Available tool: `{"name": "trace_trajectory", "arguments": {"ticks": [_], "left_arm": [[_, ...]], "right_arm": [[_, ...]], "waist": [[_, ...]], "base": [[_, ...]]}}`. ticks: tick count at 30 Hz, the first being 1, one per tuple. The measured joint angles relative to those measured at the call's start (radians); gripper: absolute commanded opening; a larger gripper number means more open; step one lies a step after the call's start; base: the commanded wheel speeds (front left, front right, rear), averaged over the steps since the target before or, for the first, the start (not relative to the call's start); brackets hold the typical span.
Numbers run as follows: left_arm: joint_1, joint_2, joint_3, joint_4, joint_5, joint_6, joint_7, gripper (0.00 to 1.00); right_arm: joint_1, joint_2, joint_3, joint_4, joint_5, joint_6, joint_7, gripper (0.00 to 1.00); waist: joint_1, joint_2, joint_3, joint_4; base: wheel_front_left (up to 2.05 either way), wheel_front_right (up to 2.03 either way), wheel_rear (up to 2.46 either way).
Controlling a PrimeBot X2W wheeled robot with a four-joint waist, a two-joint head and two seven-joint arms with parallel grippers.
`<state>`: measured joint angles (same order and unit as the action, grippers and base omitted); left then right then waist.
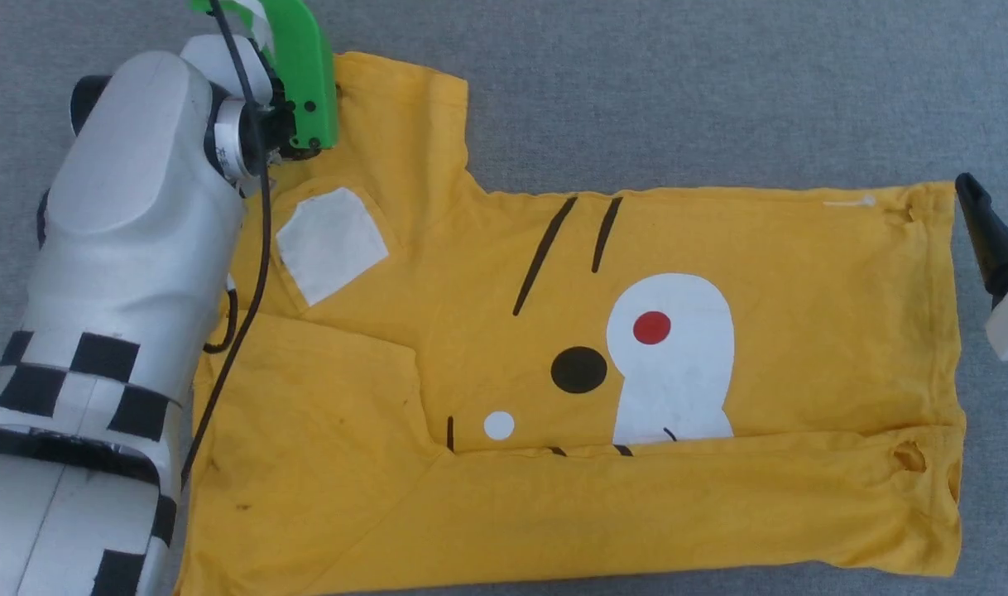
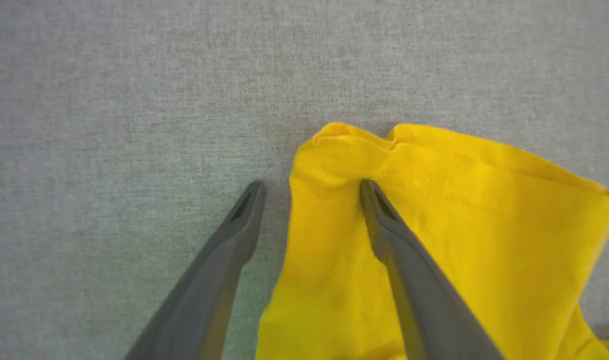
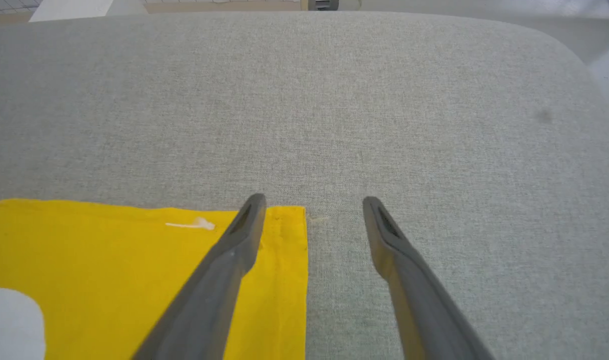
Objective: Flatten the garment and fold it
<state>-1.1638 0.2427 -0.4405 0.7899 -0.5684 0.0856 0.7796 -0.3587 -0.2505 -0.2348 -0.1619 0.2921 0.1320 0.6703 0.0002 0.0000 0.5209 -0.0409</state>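
Closest to the robot, the near side of the garment [image 1: 636, 513] is folded up over the lower part of its print, covering the foot of the white patch [image 1: 674, 356] that bears the red dot [image 1: 651, 328]. The mustard shirt lies spread on a grey cloth surface [image 1: 678, 83], sleeves to the left and hem to the right. Farther off on the left, the left gripper [image 2: 312, 186] stands with its jaws wide apart, astride the edge of the far sleeve [image 2: 434, 200], holding nothing. At the far right, the right gripper [image 3: 313, 201] is also spread wide, straddling the hem corner [image 3: 284, 225] and gripping nothing.
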Motion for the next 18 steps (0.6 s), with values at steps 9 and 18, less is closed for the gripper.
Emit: {"name": "trace_trajectory", "arguments": {"ticks": [9, 18], "left_arm": [[-0.027, 0.007, 0.003, -0.001, -0.012, 0.02, 0.077, 0.0], [0.056, -0.007, 0.08, -0.063, -0.092, -0.053, -0.159, 0.0]], "right_arm": [[0.001, -0.001, -0.027, -0.024, 0.0, 0.0, 0.005, 1.0], [0.005, -0.029, -0.029, -0.056, -0.001, 0.0, 0.073, 1.0]], "waist": [[-0.0002, 0.0, 0.034, -0.018], [-0.0002, 0.0, 0.011, 0.015]], "base": [[0.0, 0.0, 0.0], [0.0, 0.0, 0.0]]}}
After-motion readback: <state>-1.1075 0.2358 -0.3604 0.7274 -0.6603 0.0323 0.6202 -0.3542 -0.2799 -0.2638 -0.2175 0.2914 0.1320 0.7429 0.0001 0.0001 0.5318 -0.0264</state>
